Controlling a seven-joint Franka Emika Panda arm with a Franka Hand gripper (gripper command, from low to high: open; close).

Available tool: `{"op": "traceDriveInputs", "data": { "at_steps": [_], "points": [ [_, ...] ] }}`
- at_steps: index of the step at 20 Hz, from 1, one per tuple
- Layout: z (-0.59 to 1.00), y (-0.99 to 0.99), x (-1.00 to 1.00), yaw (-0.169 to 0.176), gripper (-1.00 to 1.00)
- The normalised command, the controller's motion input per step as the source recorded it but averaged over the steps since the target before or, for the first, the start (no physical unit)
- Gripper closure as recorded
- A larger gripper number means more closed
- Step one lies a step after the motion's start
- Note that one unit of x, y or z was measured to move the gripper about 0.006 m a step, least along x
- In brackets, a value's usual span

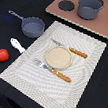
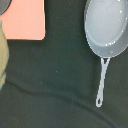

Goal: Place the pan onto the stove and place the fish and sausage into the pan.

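Much dark cloth (image 2: 55,75) beside pan (image 2: 106,25)

ext: we look down at an angle over whole table | wrist: straight down, close | shared: pan (image 1: 33,27) (image 2: 106,26), stove (image 1: 87,17) (image 2: 22,20) corner

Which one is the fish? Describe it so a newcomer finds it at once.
Start at the pale striped placemat in the exterior view. Just off its left edge, on the dark table, lies the fish, between the pan and the sausage. It is flat, white and tapered, unlike its red, rounded neighbour.
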Motion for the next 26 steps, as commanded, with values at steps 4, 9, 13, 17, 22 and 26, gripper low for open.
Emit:
{"op": "traceDriveInputs", "data": {
  "at_steps": [4,9,13,17,22,26],
  "points": [
    [-0.25,-0.26,0.04,-0.037,-1.00],
    [-0.48,-0.63,-0.04,-0.063,-1.00],
    [-0.41,-0.74,-0.21,-0.086,-1.00],
    [-0.47,-0.67,-0.30,-0.090,-1.00],
    [-0.54,-0.55,-0.34,-0.087,-1.00],
    [-0.61,-0.34,-0.31,-0.072,-1.00]
  ]
}}
